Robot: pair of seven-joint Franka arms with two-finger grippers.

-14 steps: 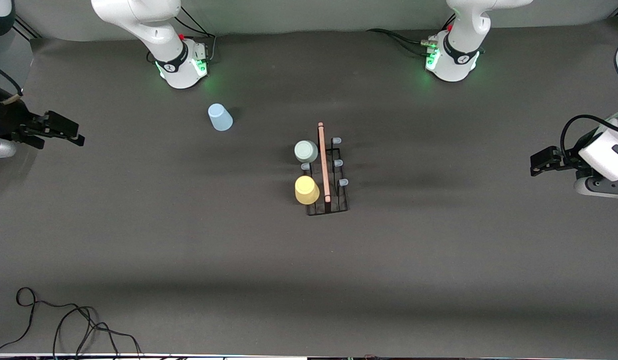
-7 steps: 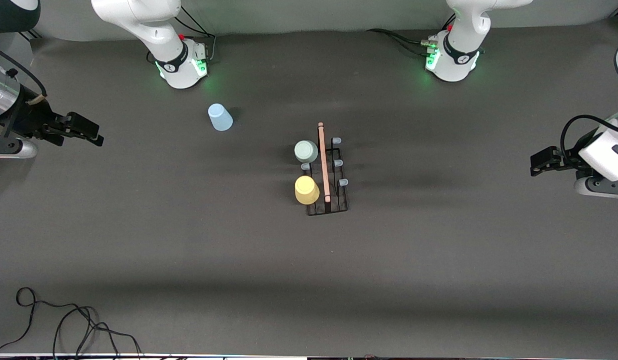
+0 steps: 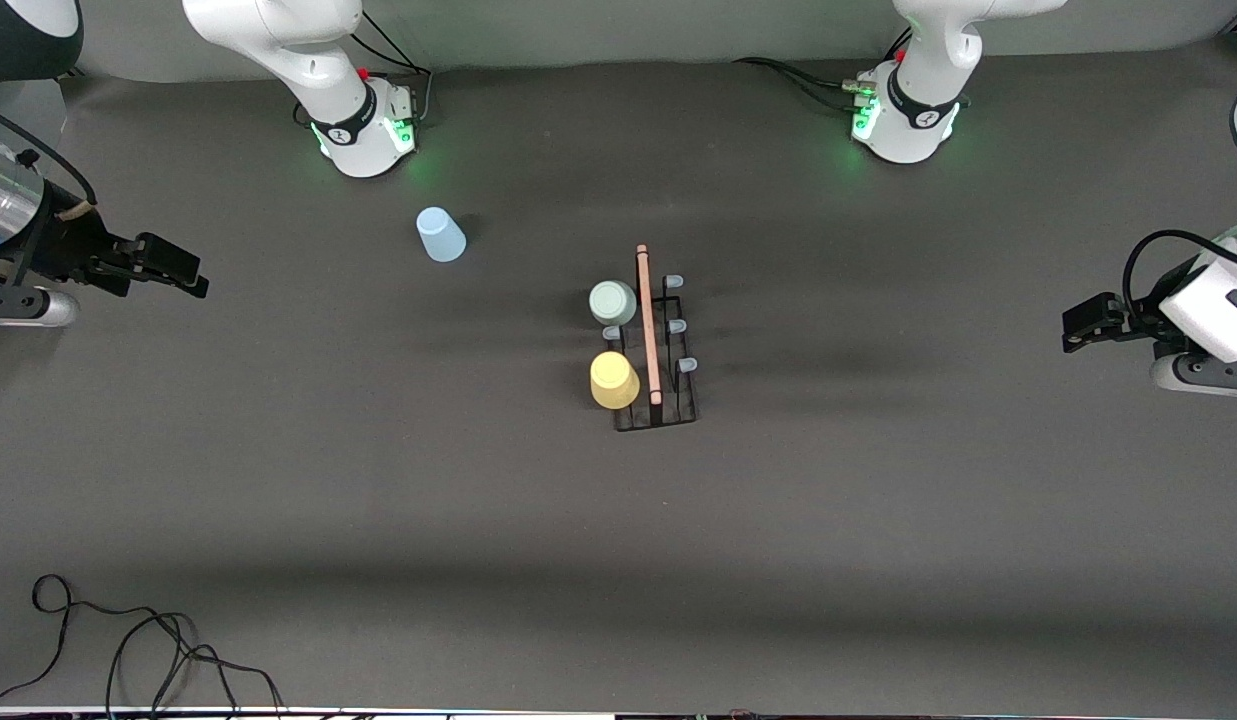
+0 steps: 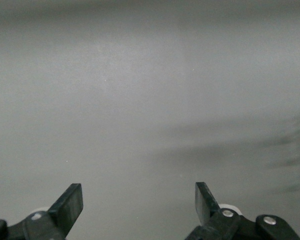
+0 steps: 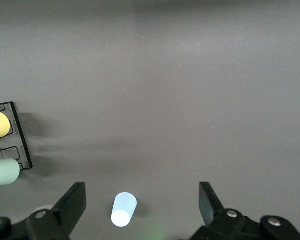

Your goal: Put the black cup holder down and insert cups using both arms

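Right gripper (image 5: 138, 202) fingers (image 5: 75, 200) spread wide, empty, blue cup (image 5: 124, 209) on the table between them; rack (image 3: 650, 345) with green cup (image 3: 612, 301) and yellow cup (image 3: 614, 379) well apart; left gripper (image 4: 139, 205) released, holding nothing, waited

You get even, soft overhead light on the dark surface (image 3: 378, 480), with faint broad shadow bands across it. Green glow rings both bases. Both wrist views look hazy.
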